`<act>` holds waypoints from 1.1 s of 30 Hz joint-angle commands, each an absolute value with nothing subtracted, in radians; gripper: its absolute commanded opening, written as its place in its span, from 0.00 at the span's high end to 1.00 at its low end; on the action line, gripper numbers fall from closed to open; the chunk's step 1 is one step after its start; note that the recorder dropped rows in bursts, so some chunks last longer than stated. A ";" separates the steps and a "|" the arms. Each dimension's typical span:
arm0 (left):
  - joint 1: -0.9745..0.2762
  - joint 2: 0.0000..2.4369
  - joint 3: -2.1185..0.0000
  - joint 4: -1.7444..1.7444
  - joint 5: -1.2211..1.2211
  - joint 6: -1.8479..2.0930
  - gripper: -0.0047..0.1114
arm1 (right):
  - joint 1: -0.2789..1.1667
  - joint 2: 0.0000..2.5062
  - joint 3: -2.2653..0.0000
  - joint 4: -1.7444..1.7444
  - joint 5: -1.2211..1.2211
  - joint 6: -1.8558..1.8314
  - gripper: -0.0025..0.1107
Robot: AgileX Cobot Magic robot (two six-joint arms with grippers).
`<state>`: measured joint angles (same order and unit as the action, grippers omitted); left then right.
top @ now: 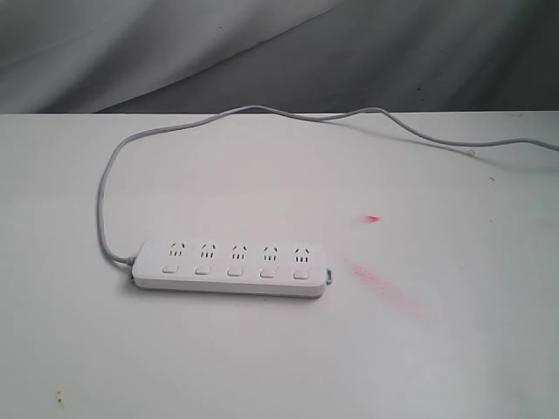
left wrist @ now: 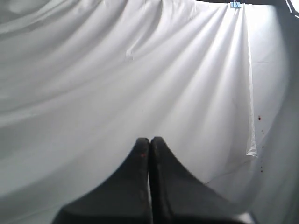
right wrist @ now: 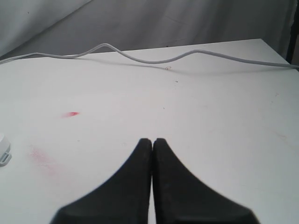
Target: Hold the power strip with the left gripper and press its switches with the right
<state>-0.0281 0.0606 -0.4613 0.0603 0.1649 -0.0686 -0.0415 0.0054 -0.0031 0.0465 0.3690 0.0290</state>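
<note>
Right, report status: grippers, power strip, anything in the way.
Left gripper shut, empty, facing white cloth. Right gripper shut, empty, over white table. Long flat white plastic power strip lying flat, untouched, grey-white cord looping behind. Red smear beside it.

A white table [top: 454, 349] is carrying a small bright red spot [top: 373, 218] and a fainter pink smear [top: 384, 286] (near each other, not touching), while a creased grey cloth [top: 262, 52] is hanging behind and a blue clip [left wrist: 235, 4] is sitting at a white sheet's [left wrist: 117, 84] top edge.
</note>
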 commanded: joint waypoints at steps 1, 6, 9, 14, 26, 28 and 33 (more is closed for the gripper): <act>-0.034 0.193 -0.582 0.089 0.221 -0.073 0.96 | -0.048 0.000 0.000 0.038 0.364 0.032 0.98; -0.034 0.381 -0.725 0.093 0.275 -0.074 0.96 | -0.048 0.000 0.000 0.038 0.364 0.032 0.98; -0.034 0.503 -0.797 0.093 0.275 -0.074 0.96 | -0.048 0.000 0.000 0.038 0.364 0.032 0.98; -0.034 0.674 -0.943 0.114 0.319 -0.074 0.96 | -0.048 0.000 0.000 0.038 0.364 0.032 0.98; -0.034 0.858 -1.182 0.323 0.384 -0.074 0.96 | -0.048 0.000 0.000 0.038 0.364 0.032 0.98; -0.034 0.871 -1.189 0.358 0.348 -0.074 0.96 | -0.048 0.000 0.000 0.038 0.364 0.032 0.98; 0.049 0.935 -1.217 0.357 0.311 -0.107 0.96 | -0.048 0.000 0.000 0.038 0.364 0.032 0.98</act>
<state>0.0079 0.8956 -1.2032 0.3597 0.3336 -0.0750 -0.0415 0.0054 -0.0031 0.0465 0.3690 0.0290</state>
